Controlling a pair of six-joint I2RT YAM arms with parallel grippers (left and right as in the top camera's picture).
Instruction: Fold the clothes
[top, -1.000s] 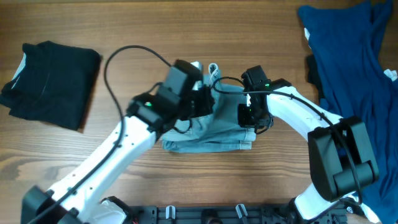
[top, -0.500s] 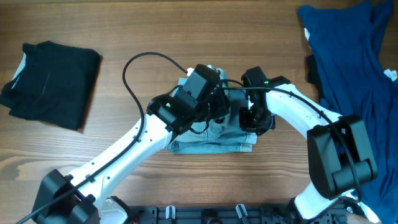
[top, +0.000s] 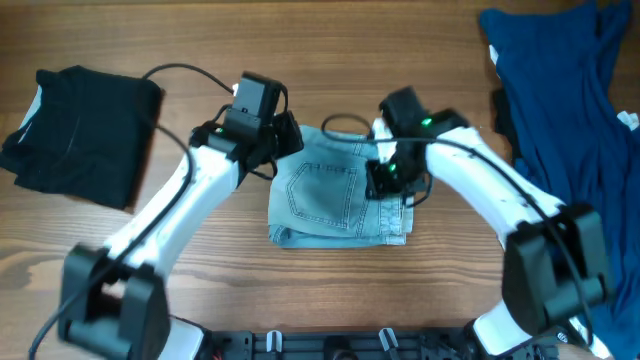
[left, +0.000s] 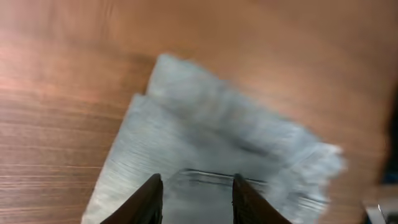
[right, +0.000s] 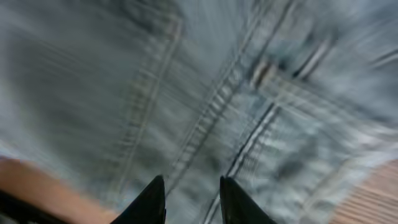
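Observation:
The light-blue denim shorts (top: 325, 195) lie folded into a compact rectangle at the table's middle, a stitched back pocket facing up. My left gripper (top: 285, 140) is at their upper left corner, open and empty; its wrist view shows the shorts (left: 205, 130) between the open fingers (left: 196, 196). My right gripper (top: 385, 180) hovers over the shorts' right edge, open; its blurred wrist view shows denim seams (right: 236, 106) beyond the fingers (right: 191, 199). The black garment (top: 80, 135) lies folded at the far left. The navy garment (top: 575, 110) is heaped at the right.
Black cables loop from both arms above the shorts. The arm bases and a black rail (top: 330, 345) sit along the table's front edge. Bare wood (top: 220, 50) shows between the garments.
My left arm has swung back to the left, off the shorts, uncovering the folded top with its pocket. My right gripper has shifted slightly up and left along the shorts' right edge.

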